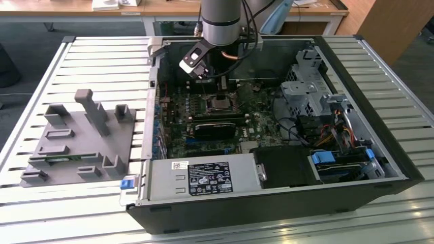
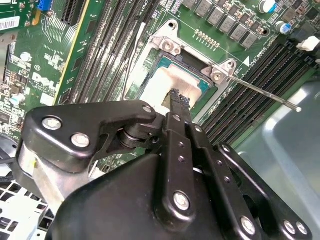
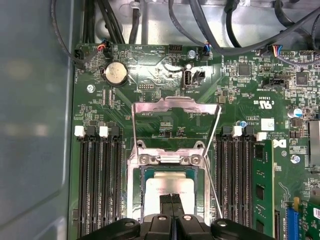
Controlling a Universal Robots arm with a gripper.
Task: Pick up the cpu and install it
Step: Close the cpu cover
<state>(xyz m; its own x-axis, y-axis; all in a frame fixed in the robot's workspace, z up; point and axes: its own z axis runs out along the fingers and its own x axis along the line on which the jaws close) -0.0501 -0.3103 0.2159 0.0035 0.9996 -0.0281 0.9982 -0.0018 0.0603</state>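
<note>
Exterior view: the arm [image 1: 220,20] stands almost vertical, reaching down into the open computer case [image 1: 271,216] above the motherboard [image 1: 178,137]. In both wrist views the gripper [image 3: 171,201] points down at the socket [image 3: 132,190]. Its two fingers [image 2: 176,130] are pressed together with no gap and nothing between them. The cpu [image 3: 167,182] lies flat in the socket, right under the fingertips; whether they touch cannot be told. The metal load plate [image 3: 175,112] is swung open.

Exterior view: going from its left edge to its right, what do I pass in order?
Grey slotted fixture block → motherboard socket → metal drive cage → computer case's right wall.
</note>
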